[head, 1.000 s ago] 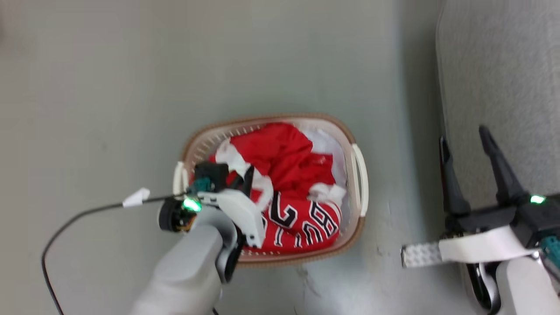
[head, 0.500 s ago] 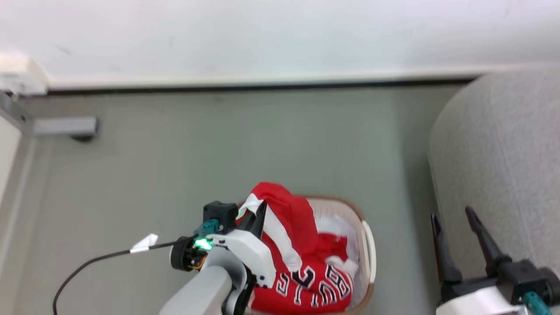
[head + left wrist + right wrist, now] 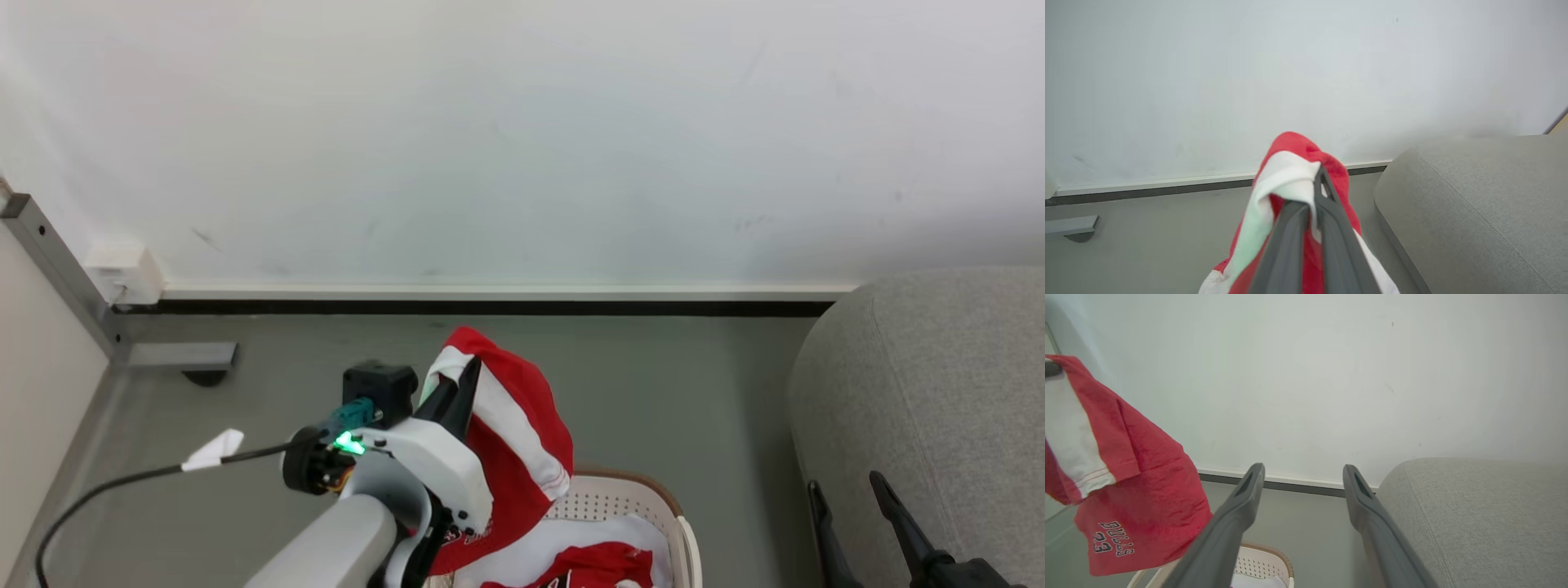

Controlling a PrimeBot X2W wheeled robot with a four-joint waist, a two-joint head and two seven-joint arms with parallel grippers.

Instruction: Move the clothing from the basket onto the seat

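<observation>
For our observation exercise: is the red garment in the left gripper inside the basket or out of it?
Out: the red garment hangs from the shut left gripper, above the basket.

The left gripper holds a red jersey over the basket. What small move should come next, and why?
Probably swing the left gripper rightward, toward the grey sofa. It is shut on the red jersey, which hangs above the basket, and the sofa stands to the right with open floor between.

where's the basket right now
In the head view the basket sits at the bottom edge, below the hanging red jersey, left of the grey sofa.
</observation>
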